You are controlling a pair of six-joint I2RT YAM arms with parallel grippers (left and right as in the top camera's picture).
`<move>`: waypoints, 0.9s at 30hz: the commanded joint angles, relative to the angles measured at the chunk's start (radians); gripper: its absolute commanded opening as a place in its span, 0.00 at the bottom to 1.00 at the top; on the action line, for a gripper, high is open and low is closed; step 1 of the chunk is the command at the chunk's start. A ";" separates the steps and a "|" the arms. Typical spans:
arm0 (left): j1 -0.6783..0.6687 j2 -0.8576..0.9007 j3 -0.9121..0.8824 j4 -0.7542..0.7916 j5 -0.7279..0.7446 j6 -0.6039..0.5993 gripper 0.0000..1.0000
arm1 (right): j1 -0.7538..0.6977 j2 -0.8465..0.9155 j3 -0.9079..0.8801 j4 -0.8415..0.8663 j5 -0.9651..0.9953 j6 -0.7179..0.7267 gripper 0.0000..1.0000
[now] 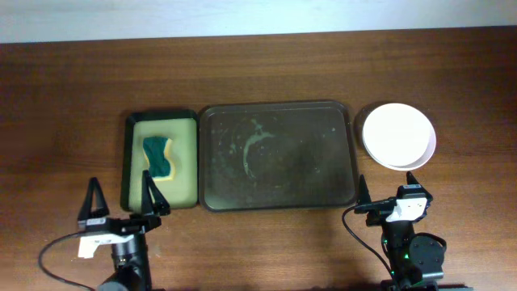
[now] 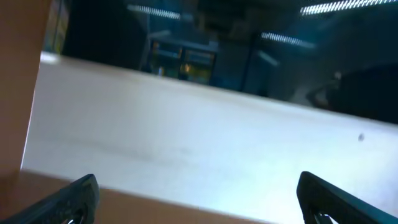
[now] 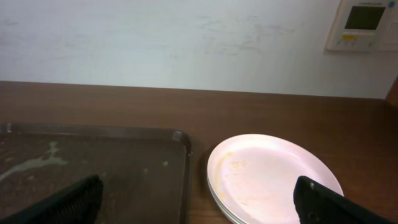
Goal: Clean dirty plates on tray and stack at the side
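From overhead, the tray (image 1: 307, 162) lay at the middle of the table (image 1: 65, 97) with no plate on it, only pale streaks and specks on its dark floor. The plates (image 1: 398, 135) sat in one stack on the bare wood just beside the tray's 3 o'clock edge, slightly toward 2 o'clock. At least two rims showed, but the exact count could not be told. At the tray's 9 o'clock side was a smaller black tray (image 1: 184, 129) with a green sponge (image 1: 159, 157) lying in it. The left gripper (image 1: 119, 182) hung at the table's 7 o'clock and the right gripper (image 1: 388, 190) at its 5 o'clock, just short of the stack, and neither held anything. The left wrist view showed a pale wall, with the left gripper (image 2: 196, 199) spread wide and nothing between its fingers. The right wrist view showed the tray's far corner (image 3: 177, 140) at 9 o'clock and the stack of plates (image 3: 267, 180) at 4 o'clock. The right gripper (image 3: 199, 202) stood wide apart and empty. A faint yellowish smear (image 3: 236, 165) remained on the top plate. The clearing and stacking looked done. What seemed left, if anything, was that smear and the sponge lying off to the side.
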 commanded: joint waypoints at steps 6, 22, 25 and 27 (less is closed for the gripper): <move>0.001 -0.003 -0.042 -0.430 0.059 0.275 0.99 | 0.006 -0.006 -0.005 -0.006 0.005 0.009 0.98; 0.001 -0.003 -0.042 -0.430 0.061 0.274 0.99 | 0.006 -0.006 -0.005 -0.006 0.005 0.009 0.98; 0.001 -0.003 -0.042 -0.430 0.061 0.274 0.99 | 0.006 -0.006 -0.005 -0.006 0.005 0.009 0.98; 0.001 -0.003 -0.042 -0.430 0.061 0.274 0.99 | 0.006 -0.006 -0.005 -0.006 0.005 0.009 0.98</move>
